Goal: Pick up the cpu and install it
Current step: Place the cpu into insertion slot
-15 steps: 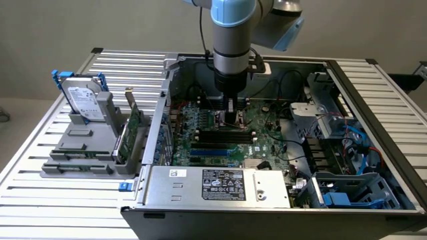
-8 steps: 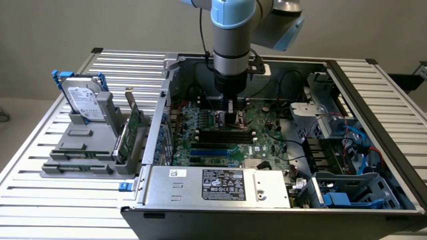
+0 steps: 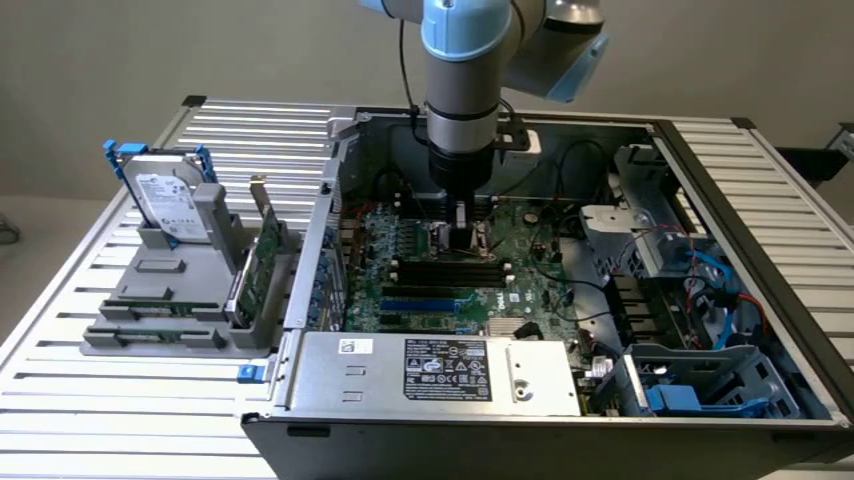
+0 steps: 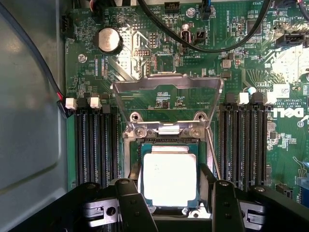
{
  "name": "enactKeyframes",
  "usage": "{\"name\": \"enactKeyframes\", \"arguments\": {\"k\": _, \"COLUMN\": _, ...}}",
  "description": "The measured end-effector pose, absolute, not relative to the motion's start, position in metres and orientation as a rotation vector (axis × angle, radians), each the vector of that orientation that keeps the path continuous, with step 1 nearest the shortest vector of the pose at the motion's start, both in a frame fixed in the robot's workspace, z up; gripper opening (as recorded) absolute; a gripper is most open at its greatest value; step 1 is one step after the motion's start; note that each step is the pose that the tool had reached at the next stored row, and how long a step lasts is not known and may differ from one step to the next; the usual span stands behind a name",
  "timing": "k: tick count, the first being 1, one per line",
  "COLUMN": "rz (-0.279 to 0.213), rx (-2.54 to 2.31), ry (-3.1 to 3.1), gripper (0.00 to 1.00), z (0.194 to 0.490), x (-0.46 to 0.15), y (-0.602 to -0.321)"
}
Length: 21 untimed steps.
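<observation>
The cpu (image 4: 169, 178), a silvery-white square chip with a thin green edge, lies level within the motherboard socket (image 4: 129, 145). The socket's metal load plate (image 4: 166, 84) is swung open beyond it. My gripper (image 4: 171, 205) straddles the chip, with a black finger (image 4: 131, 200) against one edge and the other finger (image 4: 223, 203) close at the opposite edge. I cannot tell whether the chip rests fully seated or hangs just above the socket. In the exterior view my gripper (image 3: 461, 235) reaches straight down into the open computer case (image 3: 334, 190), onto the green motherboard (image 3: 534, 290).
Black memory slots (image 4: 94, 145) flank the socket on both sides. Black cables (image 4: 203, 46) cross the board beyond the socket. A silver power supply (image 3: 434, 372) sits at the case front. A grey rack with a labelled hard drive (image 3: 167, 205) stands at the exterior view's left.
</observation>
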<state>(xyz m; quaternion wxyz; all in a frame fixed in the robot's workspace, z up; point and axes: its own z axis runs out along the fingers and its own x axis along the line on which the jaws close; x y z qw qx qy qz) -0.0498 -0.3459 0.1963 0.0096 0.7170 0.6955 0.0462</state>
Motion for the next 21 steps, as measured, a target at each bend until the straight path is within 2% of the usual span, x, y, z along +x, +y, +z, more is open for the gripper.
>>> {"name": "enactKeyframes", "arguments": {"k": 21, "rz": 0.138, "rx": 2.242, "ry": 2.174, "gripper": 0.55, "z": 0.1929, "x": -0.049, "y": -0.3442}}
